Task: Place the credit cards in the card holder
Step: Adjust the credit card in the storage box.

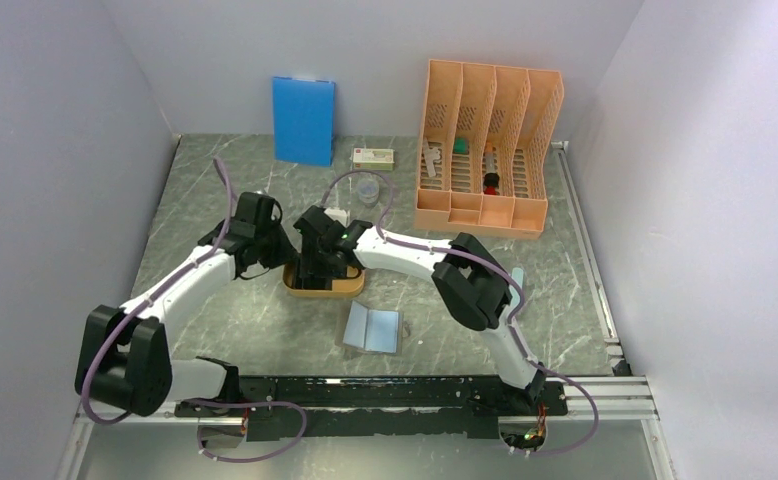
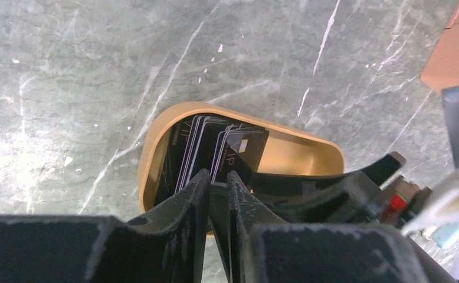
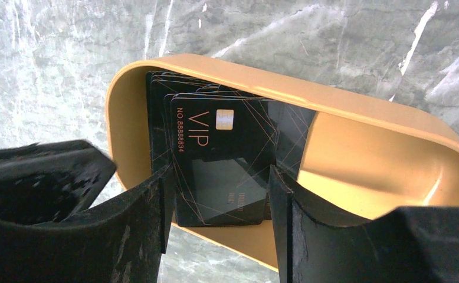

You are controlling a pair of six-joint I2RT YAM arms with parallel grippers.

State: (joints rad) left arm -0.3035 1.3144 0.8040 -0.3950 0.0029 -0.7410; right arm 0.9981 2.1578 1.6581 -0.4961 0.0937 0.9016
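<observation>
Several black credit cards (image 3: 221, 159) lie stacked in the left end of a shallow orange tray (image 3: 363, 159). My right gripper (image 3: 216, 177) has a finger against each long edge of the top VIP card. My left gripper (image 2: 218, 177) is nearly closed above the left end of the tray, with no card in it. In the top view both grippers, left (image 1: 287, 260) and right (image 1: 317, 275), meet over the tray (image 1: 350, 290). The card holder (image 1: 373, 328) lies open on the table just in front of the tray, pale blue inside up, with no card showing on it.
A tall orange file rack (image 1: 485, 150) stands at the back right. A blue upright board (image 1: 303, 120) leans on the back wall. A small box (image 1: 373, 156) and a clear cup (image 1: 365, 188) sit behind the tray. Grey walls close in both sides.
</observation>
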